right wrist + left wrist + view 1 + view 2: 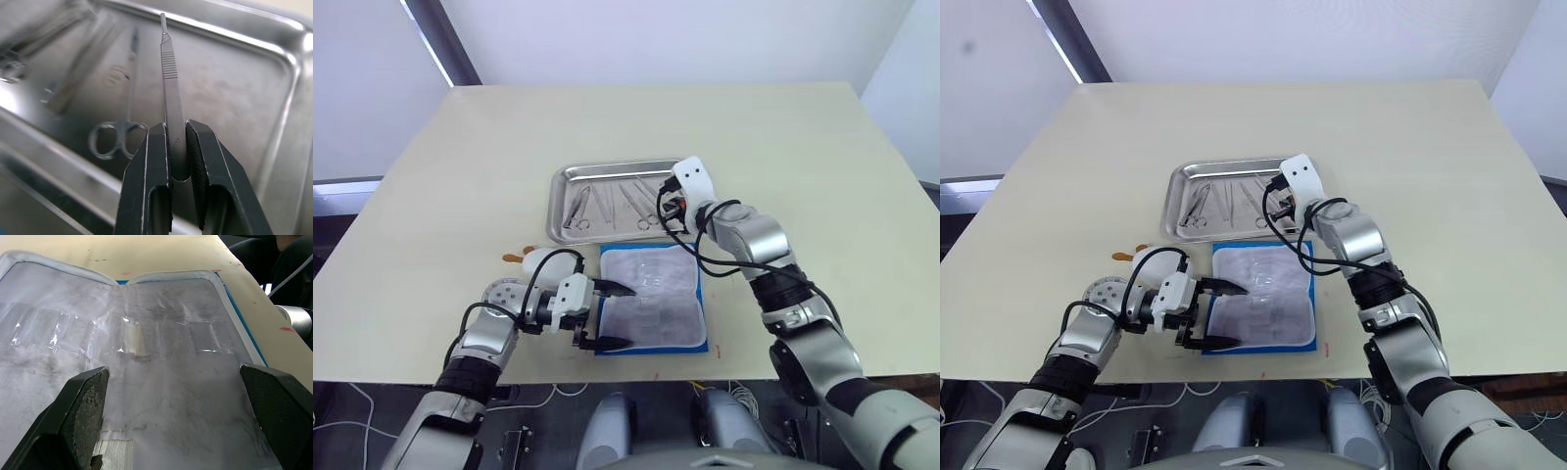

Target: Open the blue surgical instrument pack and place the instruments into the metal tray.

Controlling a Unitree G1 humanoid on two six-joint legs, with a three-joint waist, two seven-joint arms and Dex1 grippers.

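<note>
The blue surgical instrument pack (651,299) lies opened flat near the table's front edge, its pale lining (146,333) and clear sleeves facing up. My left gripper (609,316) rests open on the pack's left edge, both fingers on the lining. Just behind the pack sits the metal tray (560,211), with several slim instruments (607,201) lying in it, among them ring-handled scissors (120,132). My right gripper (177,142) is over the tray's right end, shut on a flat silver scalpel-like handle (168,88) that points into the tray.
A white egg-shaped toy (548,262) with orange feet (514,257) rests left of the pack, close to my left wrist. The pack's near edge lies close to the table's front edge (724,377). Bare tabletop extends behind and beside the tray.
</note>
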